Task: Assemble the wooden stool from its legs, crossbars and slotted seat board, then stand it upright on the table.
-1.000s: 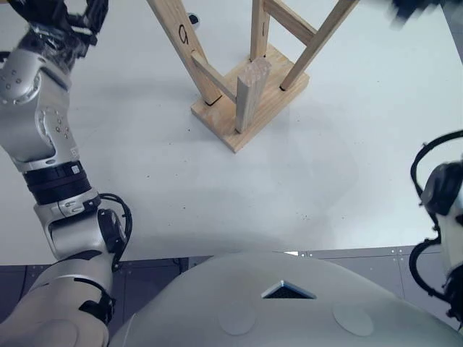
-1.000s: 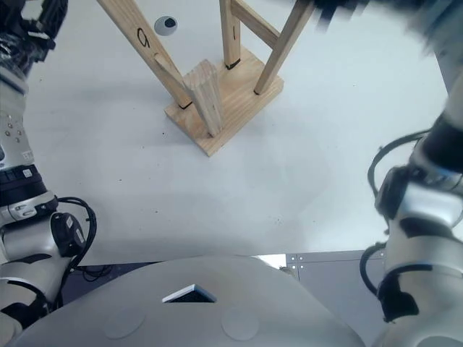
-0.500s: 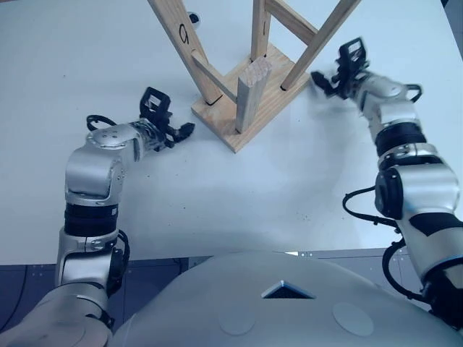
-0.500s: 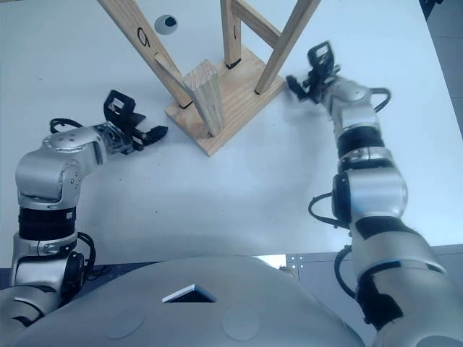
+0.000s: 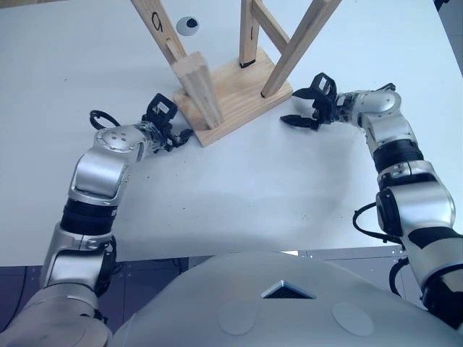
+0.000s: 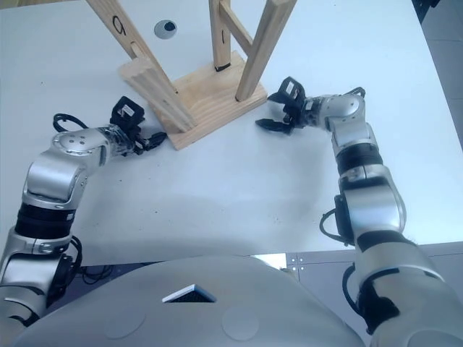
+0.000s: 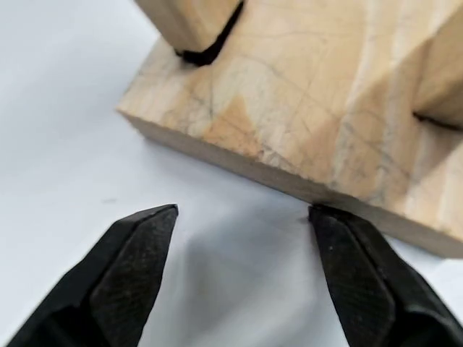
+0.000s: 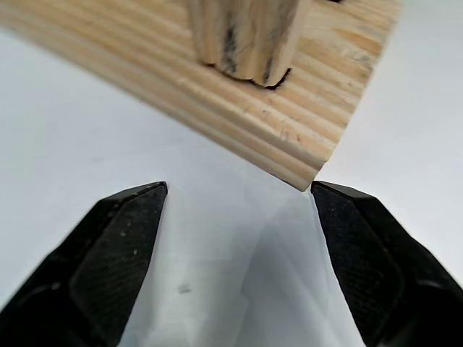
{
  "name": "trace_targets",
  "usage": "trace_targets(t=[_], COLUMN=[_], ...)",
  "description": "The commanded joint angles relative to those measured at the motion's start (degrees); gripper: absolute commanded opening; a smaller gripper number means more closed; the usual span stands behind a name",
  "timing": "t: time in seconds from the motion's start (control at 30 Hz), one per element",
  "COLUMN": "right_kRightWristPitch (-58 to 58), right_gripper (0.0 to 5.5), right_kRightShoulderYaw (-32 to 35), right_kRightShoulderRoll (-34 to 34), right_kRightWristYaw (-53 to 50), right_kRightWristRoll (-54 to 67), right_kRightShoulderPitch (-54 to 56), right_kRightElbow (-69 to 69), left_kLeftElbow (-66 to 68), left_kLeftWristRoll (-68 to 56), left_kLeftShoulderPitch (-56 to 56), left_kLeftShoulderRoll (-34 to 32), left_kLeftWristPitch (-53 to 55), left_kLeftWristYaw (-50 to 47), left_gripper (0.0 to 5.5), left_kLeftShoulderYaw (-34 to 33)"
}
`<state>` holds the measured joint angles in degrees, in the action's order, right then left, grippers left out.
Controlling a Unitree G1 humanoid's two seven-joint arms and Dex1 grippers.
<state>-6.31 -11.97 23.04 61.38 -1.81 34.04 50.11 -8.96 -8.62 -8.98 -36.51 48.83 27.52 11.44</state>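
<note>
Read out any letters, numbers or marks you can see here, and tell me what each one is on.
"1": handwritten in black on the far leg, just above the seat board.
"9" or "a": one handwritten character on the left leg; seen at a slant, I cannot tell which.
Nothing else is readable; the round disc on the table bears no legible text.

Some legs (image 5: pixel 158 29) of the stool leave the eye views at the top edge, so their far ends are cut off. The small round object (image 5: pixel 188 25) on the table (image 5: pixel 217 188) is too small to identify. In the wrist views the seat board (image 7: pixel 289 108) runs past the frame. Contact between one finger (image 7: pixel 354 275) of the left gripper (image 7: pixel 242 210) and the board edge cannot be determined
</note>
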Motion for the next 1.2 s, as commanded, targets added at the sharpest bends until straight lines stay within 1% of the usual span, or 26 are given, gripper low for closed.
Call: trace_targets(t=[0.03,0.13,0.23,0.3,0.37,0.43,0.5,0.57,0.7,0.8,0.9,0.97,1.07,1.13,1.2], right_kRightWristPitch=[0.5,0.5,0.8,1.3,1.7,1.3,0.4,-0.7,-0.7,3.3,8.7,14.4,23.6,27.1,28.4], right_gripper=[3.67,3.67,3.67,3.67,3.67,3.67,3.67,3.67,3.67,3.67,3.67,3.67,3.67,3.67,3.67], right_kRightShoulderYaw=[-0.8,-1.4,-3.5,-1.5,0.9,1.4,1.0,0.0,-1.2,0.5,0.6,1.1,1.0,-0.3,0.8], right_kRightShoulderRoll=[2.6,5.2,4.4,0.5,-5.1,-9.9,-13.0,-13.7,-9.1,-4.8,-1.8,-0.3,2.3,3.8,5.0], right_kRightWristYaw=[-7.1,-13.4,-26.3,-33.8,-36.8,-37.4,-34.4,-28.3,-12.8,-10.4,-9.1,-7.5,-4.1,-2.6,-4.3], right_kRightWristRoll=[-4.7,-8.3,-13.6,-12.6,-10.2,-9.6,-9.5,-9.5,-7.6,-4.4,-2.7,-0.6,3.1,3.7,3.7], right_kRightShoulderPitch=[1.3,4.9,9.9,12.4,12.9,12.4,11.4,9.9,4.6,0.0,-4.8,-8.0,-12.9,-15.4,-16.2], right_kRightElbow=[2.3,7.3,14.6,18.3,20.8,22.3,22.6,21.6,13.7,4.3,-5.0,-12.8,-26.5,-33.2,-36.4], left_kLeftElbow=[4.6,7.1,11.2,15.0,21.2,26.2,29.7,30.3,24.1,15.5,10.5,11.4,15.3,16.0,13.2], left_kLeftWristRoll=[1.3,1.9,2.8,2.9,4.0,5.0,5.6,5.8,4.1,3.1,3.2,3.9,4.5,3.9,1.8], left_kLeftShoulderPitch=[0.8,-0.6,-3.7,-6.1,-8.7,-10.9,-12.9,-13.5,-10.3,-6.2,-3.5,-4.2,-6.6,-7.1,-5.6], left_kLeftShoulderRoll=[-2.3,-2.6,-1.1,1.6,5.0,8.2,10.8,11.9,11.5,11.3,11.5,10.8,7.4,5.8,4.3], left_kLeftWristPitch=[0.5,-0.5,-2.1,-3.4,-6.0,-8.2,-10.1,-10.5,-7.4,-3.2,-0.4,-2.2,-5.8,-5.9,-6.2], left_kLeftWristYaw=[0.4,0.0,-1.1,-2.2,-4.3,-5.7,-5.8,-4.5,-1.6,-0.7,-1.2,-2.5,-2.1,-0.8,2.3], left_gripper=[3.37,3.37,3.37,3.37,3.37,3.37,3.37,3.37,3.37,3.37,3.37,3.37,3.37,3.37,3.37], left_kLeftShoulderYaw=[-2.5,-4.2,-5.1,-5.5,-4.8,-4.0,-3.1,-2.3,-2.6,-1.3,-1.1,-3.8,-8.0,-9.7,-11.3])
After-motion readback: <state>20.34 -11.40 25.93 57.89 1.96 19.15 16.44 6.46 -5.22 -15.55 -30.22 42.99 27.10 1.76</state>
